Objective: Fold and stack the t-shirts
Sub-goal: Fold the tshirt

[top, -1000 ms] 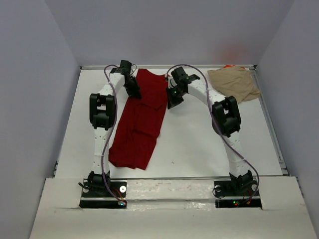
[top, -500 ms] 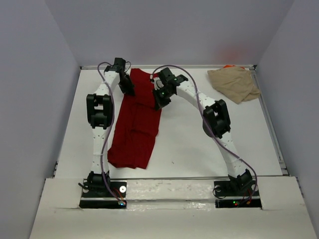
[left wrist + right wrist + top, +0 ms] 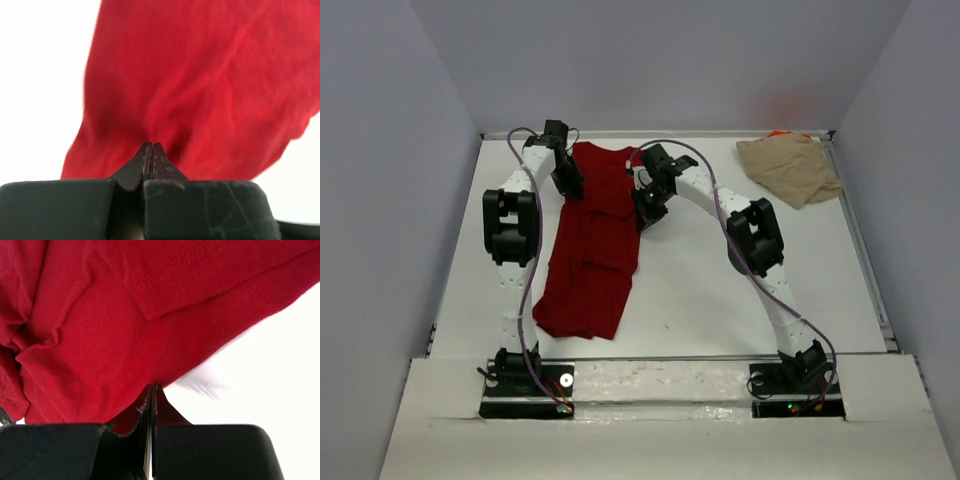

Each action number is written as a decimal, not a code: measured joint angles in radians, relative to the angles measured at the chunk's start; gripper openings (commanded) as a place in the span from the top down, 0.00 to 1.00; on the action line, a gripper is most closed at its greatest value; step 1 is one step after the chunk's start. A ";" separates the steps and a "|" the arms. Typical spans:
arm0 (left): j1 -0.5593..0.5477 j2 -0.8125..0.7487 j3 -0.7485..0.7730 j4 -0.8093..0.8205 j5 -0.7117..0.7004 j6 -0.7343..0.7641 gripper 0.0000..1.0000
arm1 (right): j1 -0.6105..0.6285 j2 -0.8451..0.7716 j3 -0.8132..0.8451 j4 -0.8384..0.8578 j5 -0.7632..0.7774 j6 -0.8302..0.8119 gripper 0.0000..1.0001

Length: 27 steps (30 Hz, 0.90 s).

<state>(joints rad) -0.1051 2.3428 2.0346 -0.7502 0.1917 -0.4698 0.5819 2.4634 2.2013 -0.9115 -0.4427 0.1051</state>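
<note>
**Both grippers clamped on the far end of the dark red t-shirt**

The left gripper [image 3: 569, 183] and the right gripper [image 3: 646, 203] sit at the far part of the table [image 3: 720, 290], one on each side of the dark red t-shirt [image 3: 592, 250]. The shirt lies as a long, narrow, rumpled strip between them, and from their tips it runs back toward the arm bases.

In the left wrist view, the left gripper [image 3: 151, 150] has its fingers pressed tight together, with no gap visible. The red cloth [image 3: 200, 85] gathers into creases right at the tips and spreads out ahead of them — it is pinched there.

In the right wrist view, the right gripper [image 3: 151, 392] is likewise pressed together, nipping the shirt's lower edge. The cloth [image 3: 100, 325] fills the space ahead and to its left, with a stitched hem crossing above the tips and bare white table to its right.

The tan t-shirt [image 3: 790, 168] lies crumpled well to the right of the right gripper, in the far right corner. A sliver of orange fabric [image 3: 780, 133] peeks out from its far edge — neither gripper touches either one.
</note>
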 measured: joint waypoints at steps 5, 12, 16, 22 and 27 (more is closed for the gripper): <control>-0.021 -0.171 -0.097 -0.002 -0.079 0.024 1.00 | 0.000 -0.002 -0.027 0.024 0.011 0.000 1.00; -0.052 -0.221 0.026 -0.013 -0.108 0.061 1.00 | 0.002 -0.003 -0.023 0.030 0.079 0.000 1.00; -0.063 -0.187 0.055 -0.004 -0.116 0.061 1.00 | 0.002 -0.003 0.060 0.021 0.110 -0.009 0.95; -0.065 -0.129 0.060 -0.014 -0.118 0.061 1.00 | 0.002 0.005 0.231 0.024 0.103 -0.015 1.00; -0.065 -0.107 0.058 -0.011 -0.104 0.061 1.00 | 0.002 0.070 0.295 0.093 -0.031 -0.015 1.00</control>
<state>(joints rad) -0.1699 2.2356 2.0930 -0.7616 0.0875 -0.4088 0.5838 2.5332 2.4966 -0.8181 -0.4740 0.0898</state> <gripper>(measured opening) 0.014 0.010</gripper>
